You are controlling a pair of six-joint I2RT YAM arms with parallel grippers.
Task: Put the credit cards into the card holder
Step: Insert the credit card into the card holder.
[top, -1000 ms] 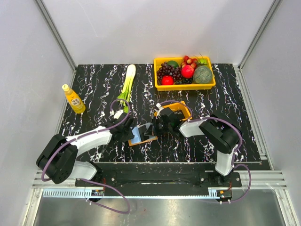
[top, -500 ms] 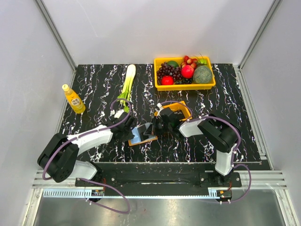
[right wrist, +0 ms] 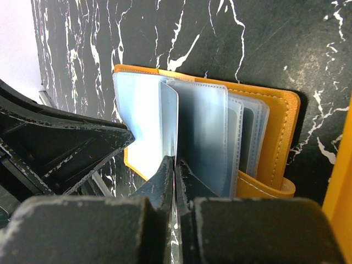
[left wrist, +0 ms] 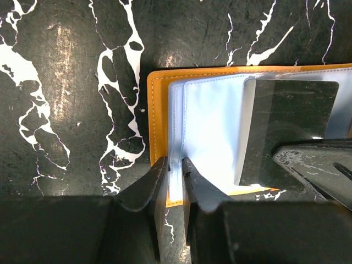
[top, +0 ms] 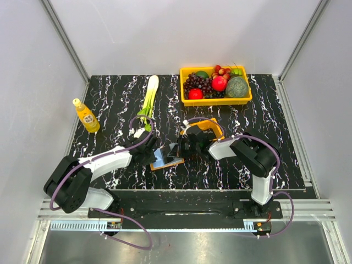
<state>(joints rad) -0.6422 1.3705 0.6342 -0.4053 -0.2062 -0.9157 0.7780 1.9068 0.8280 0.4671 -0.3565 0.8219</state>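
Note:
The orange card holder [top: 170, 163] lies open on the black marble table between the two arms, its clear pale-blue sleeves fanned out [left wrist: 212, 126]. My left gripper [top: 157, 155] comes down on the holder's left part, with its jaws [left wrist: 175, 168] pinched on the edge of one sleeve. My right gripper [top: 177, 149] is shut [right wrist: 174, 165] on a thin grey credit card [left wrist: 289, 126], which stands over the sleeves by the holder's middle. Seen nearly edge-on, that card [right wrist: 168, 118] rises among the sleeves, with the holder's orange cover [right wrist: 278, 132] to its right.
A small orange tray [top: 208, 127] sits just behind my right gripper, and its wall [right wrist: 341, 181] stands close on the right. A yellow fruit basket [top: 217, 101] stands at the back. A bunch of celery and a yellow bottle [top: 86, 115] lie to the left.
My left gripper's jaws have narrowed onto the sleeve's edge. My right gripper has barely moved.

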